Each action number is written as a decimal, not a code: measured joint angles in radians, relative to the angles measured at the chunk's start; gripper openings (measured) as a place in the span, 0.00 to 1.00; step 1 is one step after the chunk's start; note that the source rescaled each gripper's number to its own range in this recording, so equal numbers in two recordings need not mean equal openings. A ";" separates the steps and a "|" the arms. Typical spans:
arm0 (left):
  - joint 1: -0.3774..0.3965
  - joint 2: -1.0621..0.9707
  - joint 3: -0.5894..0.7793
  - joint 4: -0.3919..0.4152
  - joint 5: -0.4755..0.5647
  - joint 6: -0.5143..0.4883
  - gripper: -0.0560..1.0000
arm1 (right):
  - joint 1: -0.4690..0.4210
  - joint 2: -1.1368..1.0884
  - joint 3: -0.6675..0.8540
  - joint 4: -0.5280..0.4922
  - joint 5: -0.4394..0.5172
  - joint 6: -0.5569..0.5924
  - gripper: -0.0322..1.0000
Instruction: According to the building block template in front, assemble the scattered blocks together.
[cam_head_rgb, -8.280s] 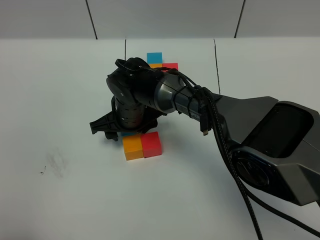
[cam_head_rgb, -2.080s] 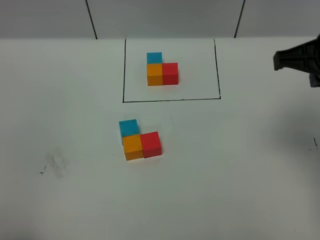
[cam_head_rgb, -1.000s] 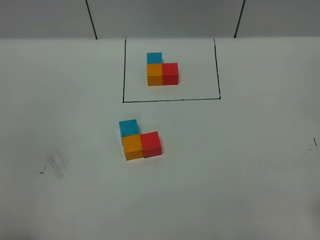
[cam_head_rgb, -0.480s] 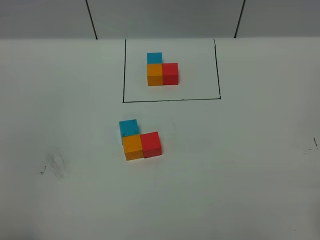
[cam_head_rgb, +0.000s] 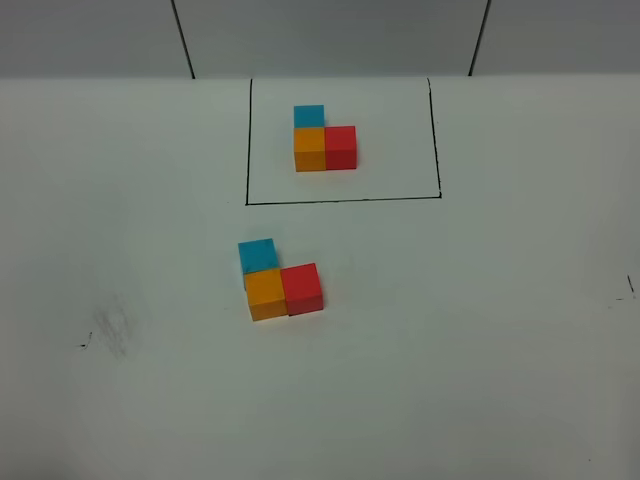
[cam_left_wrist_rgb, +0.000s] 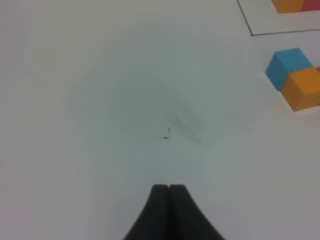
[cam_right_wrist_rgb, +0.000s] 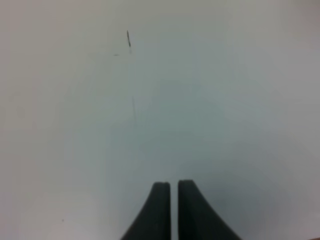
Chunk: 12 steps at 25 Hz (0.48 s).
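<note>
While neither arm shows in the high view, each wrist camera catches its own fingers over bare white tabletop (cam_head_rgb: 500, 350). The left gripper (cam_left_wrist_rgb: 169, 188) has its dark fingers (cam_left_wrist_rgb: 161, 205) pressed together with nothing between them. The right gripper (cam_right_wrist_rgb: 173, 185) is likewise clenched, only a hairline slit showing between its fingers (cam_right_wrist_rgb: 159, 210), and it holds nothing.

Toward 12 o'clock in the high view sits the building block template (cam_head_rgb: 322, 140), inside a thin black drawn rectangle (cam_head_rgb: 340, 200): a light blue cube at the far side, an orange cube touching it on the near side, and a red cube touching the orange one at its 3 o'clock side.

Near the centre of the tabletop, at 6 o'clock from the frame and well clear of its line, lie the scattered blocks (cam_head_rgb: 278, 280), gathered into the same L. The blue block (cam_head_rgb: 257, 254) touches the orange block (cam_head_rgb: 266, 293) at the orange one's 12 o'clock side, and the red block (cam_head_rgb: 301, 287) touches the orange one at 3 o'clock. This trio is turned slightly relative to the framed one.

A faint grey smudge (cam_head_rgb: 110, 325) marks the tabletop at about 9 o'clock from the gathered blocks; the left wrist view shows it just ahead of the left fingers, with the blue and orange blocks at the edge of the picture.
</note>
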 joint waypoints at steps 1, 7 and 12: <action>0.000 0.000 0.000 0.000 0.000 0.000 0.05 | -0.001 -0.019 0.000 0.001 0.000 -0.001 0.04; 0.000 0.000 0.000 0.000 0.000 0.000 0.05 | -0.002 -0.144 0.003 0.004 0.000 -0.002 0.04; 0.000 0.000 0.000 0.000 0.000 0.000 0.05 | -0.002 -0.211 0.003 0.012 -0.001 -0.012 0.04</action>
